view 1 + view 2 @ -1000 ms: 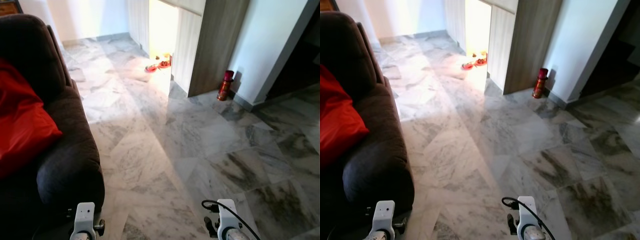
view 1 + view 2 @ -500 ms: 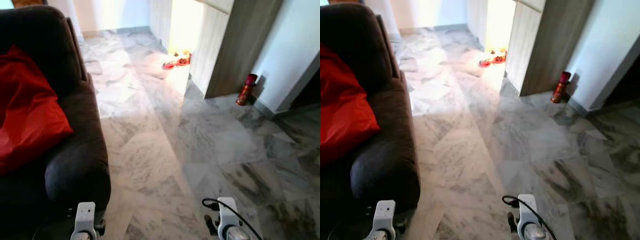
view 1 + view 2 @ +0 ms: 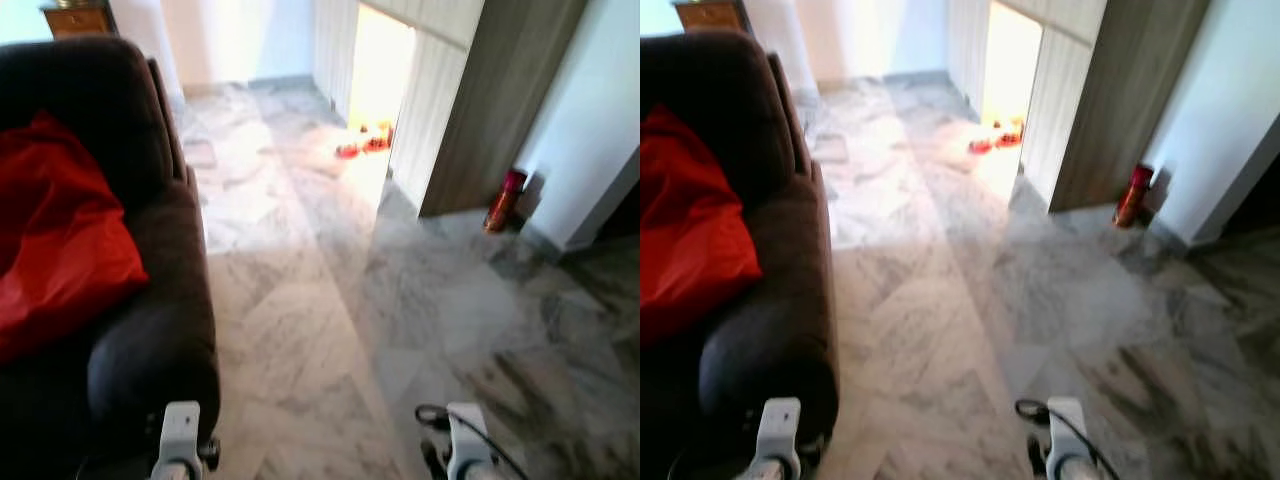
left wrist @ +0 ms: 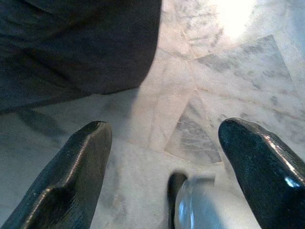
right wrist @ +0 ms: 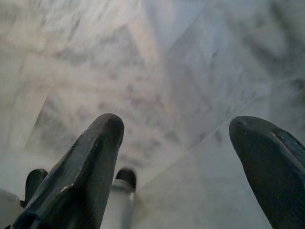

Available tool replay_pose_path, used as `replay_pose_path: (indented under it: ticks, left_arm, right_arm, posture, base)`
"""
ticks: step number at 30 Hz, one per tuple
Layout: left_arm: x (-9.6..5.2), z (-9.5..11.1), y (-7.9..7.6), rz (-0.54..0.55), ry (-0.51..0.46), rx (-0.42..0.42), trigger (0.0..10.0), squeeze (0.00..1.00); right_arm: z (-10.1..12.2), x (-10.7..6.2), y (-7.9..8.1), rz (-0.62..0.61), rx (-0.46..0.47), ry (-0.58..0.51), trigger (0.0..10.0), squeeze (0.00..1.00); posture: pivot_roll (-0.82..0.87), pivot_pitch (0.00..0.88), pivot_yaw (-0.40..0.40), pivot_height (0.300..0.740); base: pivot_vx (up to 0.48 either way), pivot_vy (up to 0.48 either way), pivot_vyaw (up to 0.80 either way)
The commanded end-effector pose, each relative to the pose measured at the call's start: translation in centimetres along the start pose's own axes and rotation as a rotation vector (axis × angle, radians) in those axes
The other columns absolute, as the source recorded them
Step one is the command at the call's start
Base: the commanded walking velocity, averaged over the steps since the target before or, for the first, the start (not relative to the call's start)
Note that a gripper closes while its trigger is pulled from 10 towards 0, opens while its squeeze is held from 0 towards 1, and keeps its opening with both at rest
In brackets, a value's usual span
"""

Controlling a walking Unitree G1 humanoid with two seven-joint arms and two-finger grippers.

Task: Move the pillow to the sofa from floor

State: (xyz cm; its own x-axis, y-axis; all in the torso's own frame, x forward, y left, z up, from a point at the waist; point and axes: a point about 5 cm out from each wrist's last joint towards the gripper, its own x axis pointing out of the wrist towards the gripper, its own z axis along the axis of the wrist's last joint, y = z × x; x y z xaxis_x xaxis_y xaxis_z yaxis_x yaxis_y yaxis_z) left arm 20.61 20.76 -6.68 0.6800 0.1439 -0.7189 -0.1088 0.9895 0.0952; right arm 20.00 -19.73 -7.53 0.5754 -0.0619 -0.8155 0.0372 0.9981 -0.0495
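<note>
The red pillow (image 3: 60, 240) lies on the dark sofa (image 3: 150, 330). It looks soft and light, easiest to grab by an edge. The left gripper (image 4: 164, 167) and right gripper (image 5: 174, 164) hang wide apart, holding nothing.

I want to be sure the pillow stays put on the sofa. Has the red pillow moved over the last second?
No. The red pillow still rests against the sofa's arm and back as before; its shift in the picture comes from the camera turning, since the floor and wall shift too.

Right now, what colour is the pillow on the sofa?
Red; the pillow on the dark sofa shows best in the left eye view.
</note>
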Motion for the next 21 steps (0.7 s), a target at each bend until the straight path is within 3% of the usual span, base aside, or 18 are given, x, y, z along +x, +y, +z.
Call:
replay_pose_path:
  ticks: [1,3,21]
  left_arm:
    - [-0.13,-0.46,1.03,0.026,0.019,0.009,10.0,0.00]
    - [-0.12,-0.44,1.03,0.025,0.019,0.009,10.0,0.00]
    - [-0.13,-0.51,0.98,0.024,0.023,0.005,10.0,0.00]
  right_arm:
    - [0.69,0.13,0.89,0.020,0.008,-0.022,10.0,0.00]
    - [0.69,0.13,0.92,0.022,0.014,-0.022,10.0,0.00]
    - [0.81,0.14,0.78,0.016,-0.006,-0.024,10.0,0.00]
  posture:
    - [0.13,0.054,-0.046,0.704]
    - [0.13,0.057,-0.045,0.704]
    - [0.13,0.065,-0.047,0.704]
  base:
    - [0.277,0.000,-0.48]
    - [0.279,0.000,-0.72]
    - [0.278,0.000,0.00]
